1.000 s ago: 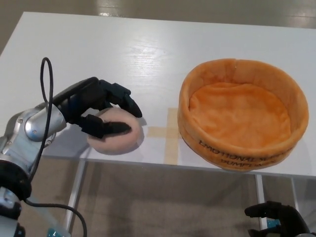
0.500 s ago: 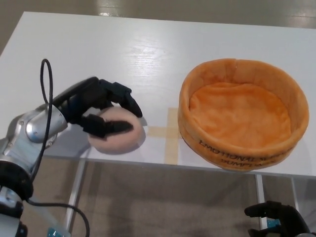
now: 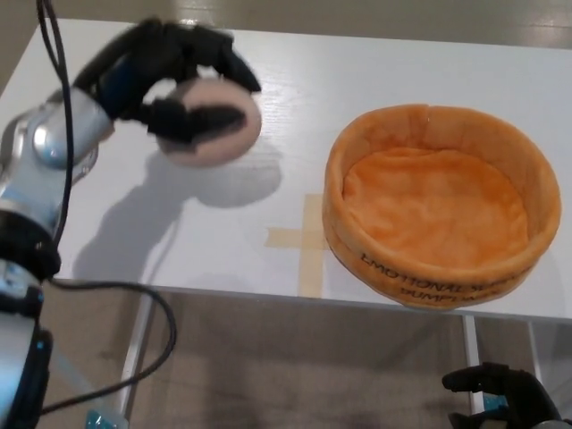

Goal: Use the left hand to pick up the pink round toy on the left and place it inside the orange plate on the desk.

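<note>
My left hand (image 3: 170, 76) is shut on the pink round toy (image 3: 217, 132) and holds it in the air above the white desk (image 3: 268, 98), with a shadow under it. The black fingers wrap over the toy's top and its near side. The orange plate (image 3: 438, 204), a soft round basket with a raised rim, sits on the right of the desk and holds nothing. The toy hangs to the left of the plate, a clear gap away. My right hand (image 3: 500, 398) shows low at the bottom right, below the desk edge, and its fingers look curled.
A cross of tan tape (image 3: 302, 239) marks the desk between the toy's shadow and the plate. A black cable (image 3: 107, 286) loops down from my left arm past the desk's front edge. The floor shows below the desk.
My left hand has lifted the pink toy off the desk, up and slightly away from the front edge. The plate and my right hand have not moved.
</note>
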